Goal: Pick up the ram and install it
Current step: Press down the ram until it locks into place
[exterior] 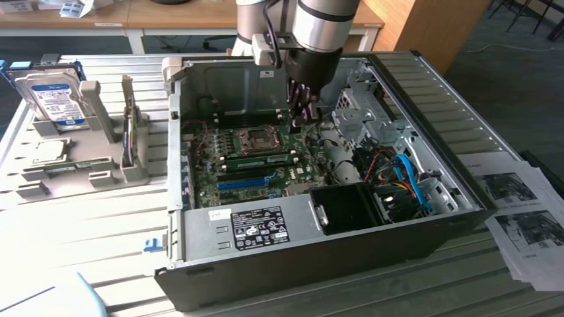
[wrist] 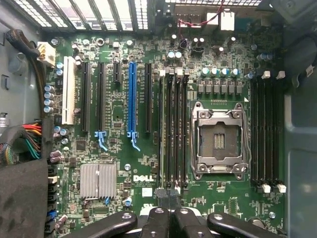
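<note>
Exterior view gives me the big black and grey steel computer case (exterior: 370,244) lying on its side with its panel off, and the green motherboard (exterior: 231,153) exposed inside. My silver and black arm (exterior: 321,26) comes down into the case from above. In the wrist view the board (wrist: 116,106) spreads out below the camera, with the square metal processor socket (wrist: 218,141) between two banks of black memory slots and a long bright blue slot strip (wrist: 132,96) further off. The dark gripper (exterior: 302,119) hangs over the slot bank beside the socket; its fingertips (wrist: 167,194) are pressed together and grip nothing. The ram (exterior: 263,159), a thin green stick, stands on edge in that bank, in the slot (wrist: 162,129) farthest from the socket. I cannot tell whether the fingertips touch it.
</note>
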Robot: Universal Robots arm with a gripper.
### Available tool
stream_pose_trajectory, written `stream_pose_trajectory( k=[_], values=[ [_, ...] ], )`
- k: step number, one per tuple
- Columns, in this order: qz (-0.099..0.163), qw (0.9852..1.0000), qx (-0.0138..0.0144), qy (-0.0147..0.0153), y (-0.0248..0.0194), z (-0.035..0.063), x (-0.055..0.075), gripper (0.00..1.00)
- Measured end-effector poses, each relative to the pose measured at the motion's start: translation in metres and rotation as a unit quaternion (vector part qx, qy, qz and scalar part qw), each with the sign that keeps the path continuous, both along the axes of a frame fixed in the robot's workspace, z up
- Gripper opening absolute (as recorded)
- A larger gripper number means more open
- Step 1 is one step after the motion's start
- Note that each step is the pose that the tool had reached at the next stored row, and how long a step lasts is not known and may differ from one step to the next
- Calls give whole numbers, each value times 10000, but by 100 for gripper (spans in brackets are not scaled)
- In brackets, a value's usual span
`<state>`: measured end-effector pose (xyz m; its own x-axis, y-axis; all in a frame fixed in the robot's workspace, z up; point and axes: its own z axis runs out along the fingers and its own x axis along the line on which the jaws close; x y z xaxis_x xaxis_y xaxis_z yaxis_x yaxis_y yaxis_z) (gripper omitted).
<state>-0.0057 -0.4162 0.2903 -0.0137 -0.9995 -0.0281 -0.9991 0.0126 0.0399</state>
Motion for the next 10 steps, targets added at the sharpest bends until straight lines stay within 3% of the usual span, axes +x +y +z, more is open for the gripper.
stream_pose_trajectory(
  k=[10],
  values=[
    [0,10000,-1,0,0,-78,0,9]
  ],
)
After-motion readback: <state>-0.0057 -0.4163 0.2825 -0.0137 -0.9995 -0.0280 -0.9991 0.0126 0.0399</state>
